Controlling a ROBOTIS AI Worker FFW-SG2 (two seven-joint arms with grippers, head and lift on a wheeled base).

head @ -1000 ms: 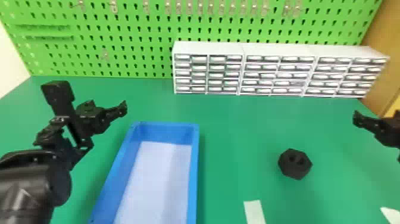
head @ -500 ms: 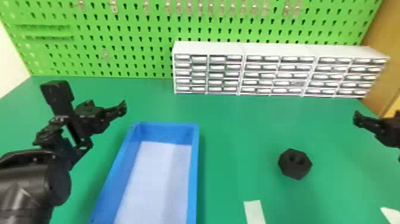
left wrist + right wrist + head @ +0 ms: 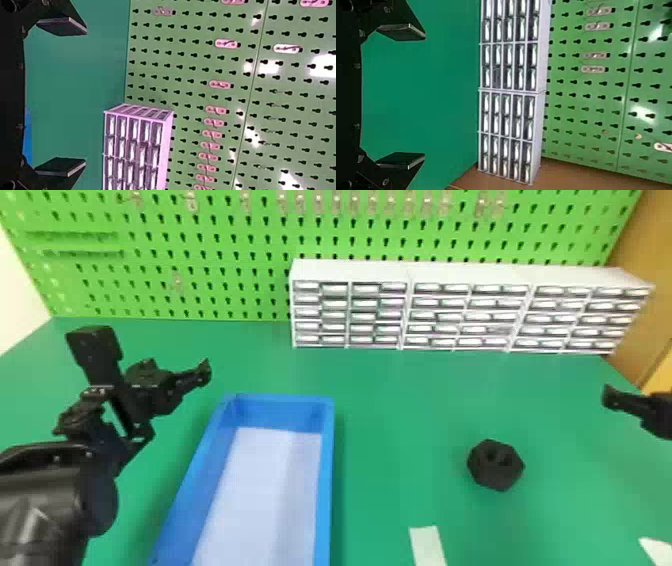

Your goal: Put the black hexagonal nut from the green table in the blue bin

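Blue bin (image 3: 324, 490) cut off below; left gripper (image 3: 204, 372) wide; cropped right gripper (image 3: 610, 397) wide.

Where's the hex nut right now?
In the head view, the black hexagonal nut lies on the green table, right of the blue bin, between it and the right tool.

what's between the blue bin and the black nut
In the head view, bare green table between blue bin and nut; a white strip lies nearer the robot.
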